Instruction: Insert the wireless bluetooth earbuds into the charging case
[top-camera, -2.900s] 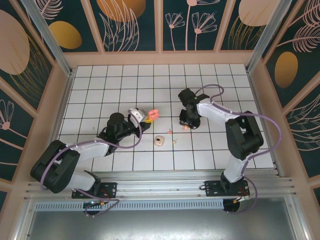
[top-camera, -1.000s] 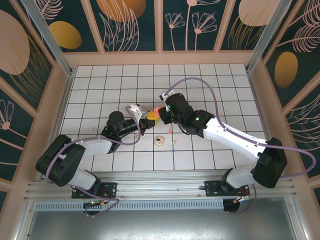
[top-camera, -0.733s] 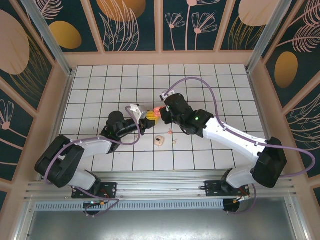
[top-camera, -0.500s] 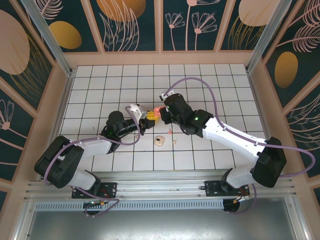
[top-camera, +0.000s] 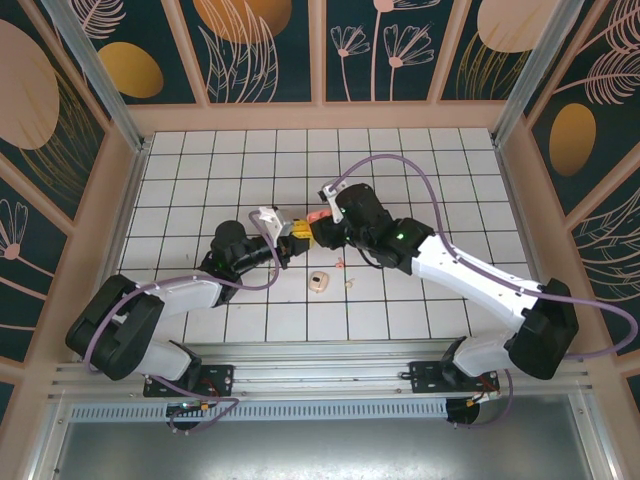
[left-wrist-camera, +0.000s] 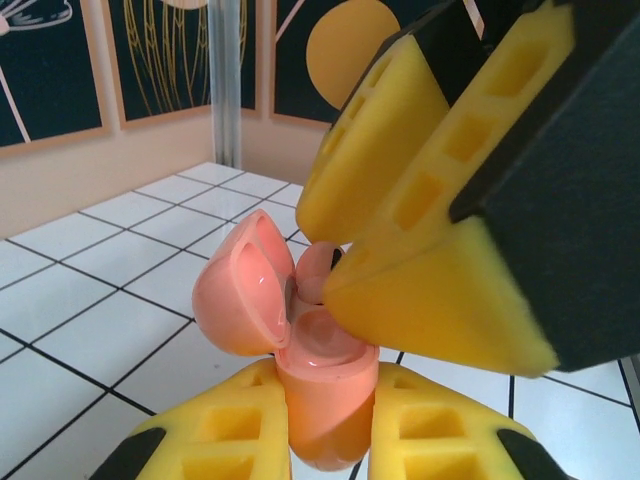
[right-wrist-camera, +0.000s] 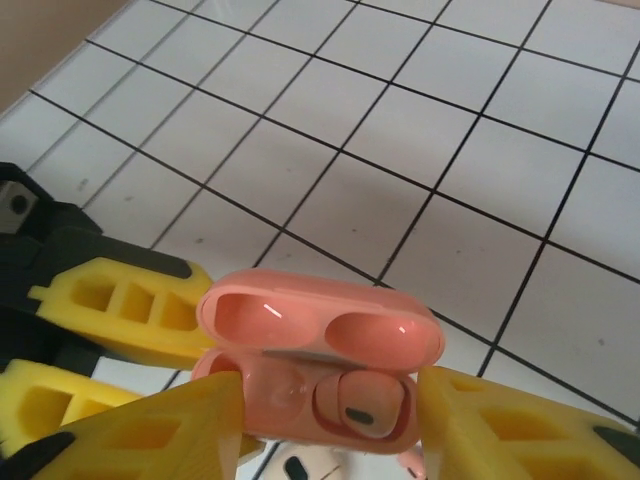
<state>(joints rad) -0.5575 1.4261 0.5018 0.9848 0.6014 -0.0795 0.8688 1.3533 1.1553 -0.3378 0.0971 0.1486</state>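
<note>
We saw the left jaws shut on the lower half of the pink charging case, their yellow pads pressing it from both sides and holding it upright above the white-tiled bench. The lid stood swung back on its hinge, so both wells lay exposed. In the right wrist view one pink earbud sat in the right-hand well of the case, while the well beside it looked bare.

The right jaws stood open over the case, one pad on either side of it with a clear gap between them, and they gripped nothing. From the left wrist camera those pads hung close above the case mouth, with the earbud just under their tips.

From above, both arms met near the middle of the bench. A cream case lay on the tiles just in front of them, with a loose pink bud and a loose cream bud near it.
</note>
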